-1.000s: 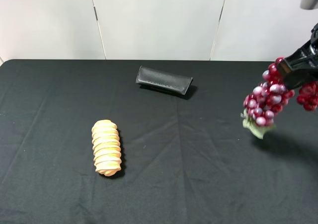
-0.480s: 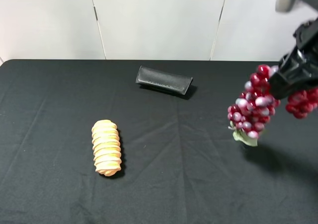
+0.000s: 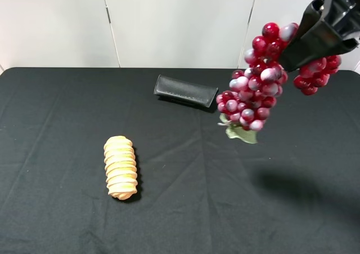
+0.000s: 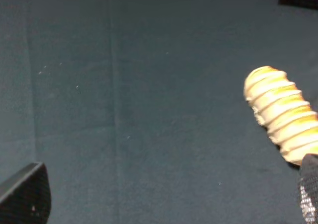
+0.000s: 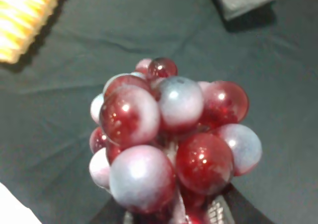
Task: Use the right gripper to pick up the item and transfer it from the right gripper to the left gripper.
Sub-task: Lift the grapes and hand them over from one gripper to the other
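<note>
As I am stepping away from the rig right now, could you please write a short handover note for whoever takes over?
Right gripper: shut on the bunch of red grapes, held in the air, clear of the black tablecloth.
Left gripper: open and empty, over the cloth near the bread roll; not in the exterior view.
Done: pickup.
Left: bring the grippers together, close the left on the grapes, then open the right.

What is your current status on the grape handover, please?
Right tool shut on grape bunch, high over table. Left tool open, empty. Bread roll and black case lie flat below.
</note>
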`<state>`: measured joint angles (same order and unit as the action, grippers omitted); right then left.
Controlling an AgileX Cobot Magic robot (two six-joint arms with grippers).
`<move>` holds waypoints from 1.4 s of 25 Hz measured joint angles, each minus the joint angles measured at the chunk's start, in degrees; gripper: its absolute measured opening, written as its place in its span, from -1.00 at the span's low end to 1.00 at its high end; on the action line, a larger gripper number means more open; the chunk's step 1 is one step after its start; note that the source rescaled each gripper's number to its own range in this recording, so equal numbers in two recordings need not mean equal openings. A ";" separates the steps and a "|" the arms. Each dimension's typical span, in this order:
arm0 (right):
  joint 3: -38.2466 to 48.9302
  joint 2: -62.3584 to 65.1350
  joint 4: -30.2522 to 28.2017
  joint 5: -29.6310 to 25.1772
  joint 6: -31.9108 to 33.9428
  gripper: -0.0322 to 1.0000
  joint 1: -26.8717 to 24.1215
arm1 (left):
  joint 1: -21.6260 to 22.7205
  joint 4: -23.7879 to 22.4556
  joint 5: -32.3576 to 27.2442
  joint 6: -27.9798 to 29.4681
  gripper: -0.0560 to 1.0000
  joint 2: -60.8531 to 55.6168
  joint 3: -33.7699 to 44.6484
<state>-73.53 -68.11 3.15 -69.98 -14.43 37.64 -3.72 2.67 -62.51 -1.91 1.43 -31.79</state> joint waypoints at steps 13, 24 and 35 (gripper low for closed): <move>-0.29 -2.17 1.89 -0.19 -10.03 -0.93 1.47 | -3.46 12.34 -0.26 -21.59 0.98 23.82 -7.04; -0.35 -8.25 5.22 0.61 -15.14 -0.94 1.47 | -22.96 11.15 11.47 -27.56 0.98 37.03 -7.55; -0.96 -8.41 9.58 3.57 -20.34 -0.94 1.47 | -37.68 11.20 31.01 -32.09 0.98 51.46 -7.55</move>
<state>-74.49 -76.52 12.73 -66.41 -34.77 39.11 -41.40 13.87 -31.50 -34.00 52.89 -39.34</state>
